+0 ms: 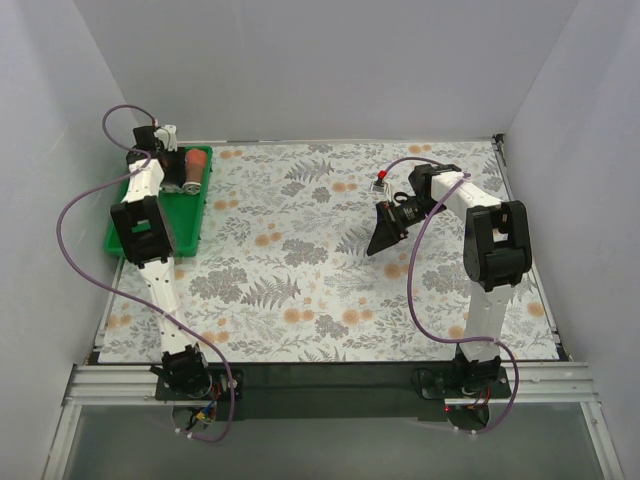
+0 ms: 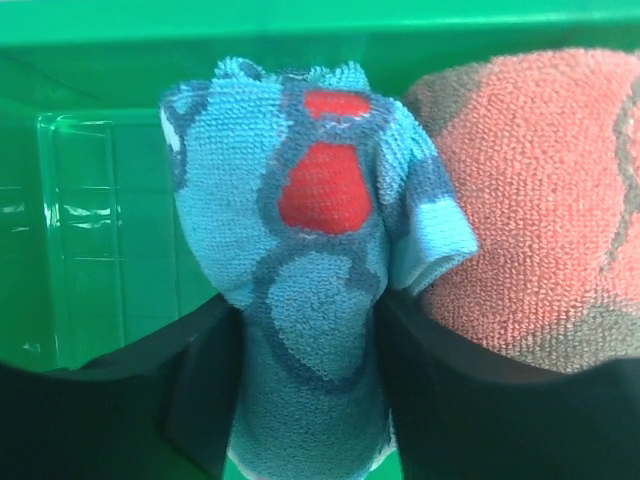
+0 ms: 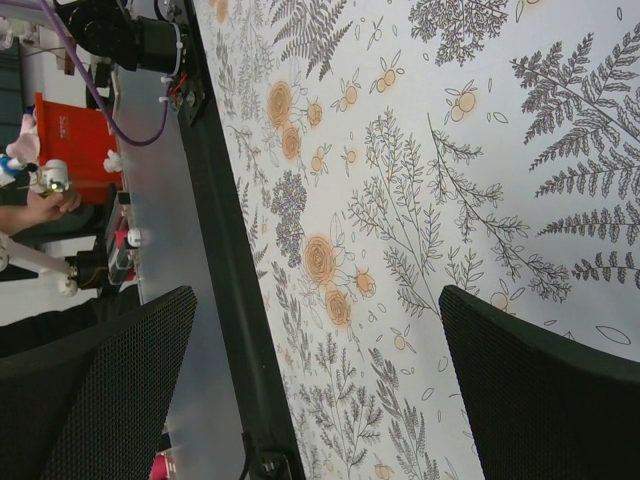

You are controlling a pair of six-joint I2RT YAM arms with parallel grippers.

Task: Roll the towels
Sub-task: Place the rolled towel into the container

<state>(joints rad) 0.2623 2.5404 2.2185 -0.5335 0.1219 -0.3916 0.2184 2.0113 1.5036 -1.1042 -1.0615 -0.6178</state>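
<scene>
At the far left, the green plastic tray [image 2: 90, 200] holds both towels, rolled and touching side by side. The left gripper [image 2: 305, 335] is opening around the light blue terry towel with dark cartoon print [image 2: 300, 240], its black fingers [image 2: 200, 400] on either side of the roll's waist. The rust-red terry towel [image 2: 540, 200] lies just to the right. Both look light, soft and liable to unroll, so a hold across the roll's middle suits best. The right gripper [image 3: 318, 330] hangs wide open, empty, over the floral tablecloth [image 3: 450, 150].

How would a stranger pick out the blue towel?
Look in the green tray at the table's far left. There the blue towel sits between the left claw's fingers, beside a rust-red towel; only it has dark cartoon print with red patches.
</scene>
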